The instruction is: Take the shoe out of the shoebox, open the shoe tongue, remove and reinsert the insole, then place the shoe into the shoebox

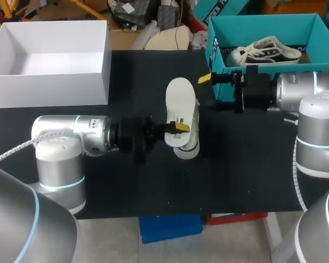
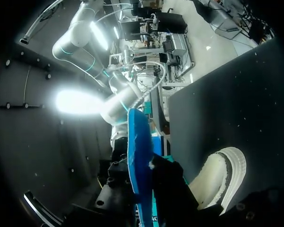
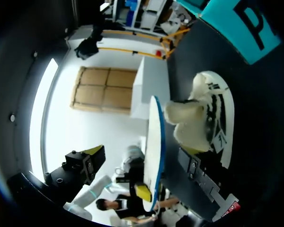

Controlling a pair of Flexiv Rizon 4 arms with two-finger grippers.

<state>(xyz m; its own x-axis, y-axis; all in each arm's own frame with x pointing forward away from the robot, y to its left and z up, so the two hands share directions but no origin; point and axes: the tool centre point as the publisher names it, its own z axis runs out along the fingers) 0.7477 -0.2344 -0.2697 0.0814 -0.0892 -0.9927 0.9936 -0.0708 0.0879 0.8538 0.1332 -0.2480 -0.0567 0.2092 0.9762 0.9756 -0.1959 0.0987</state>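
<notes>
Shoe lay at mid-frame on the black table, lower left of the teal shoebox at upper right, with the left gripper clamped on the white insole over it and the right gripper just beside, fingers apart.

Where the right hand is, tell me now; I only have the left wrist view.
Observer: The right hand hovers open beside the teal shoebox, not touching the insole.
Operator: Report what's in that box.
Observer: A second shoe lies inside it.
Operator: Give me the table's far left.
Observer: A white box stands there with its top open.
</notes>
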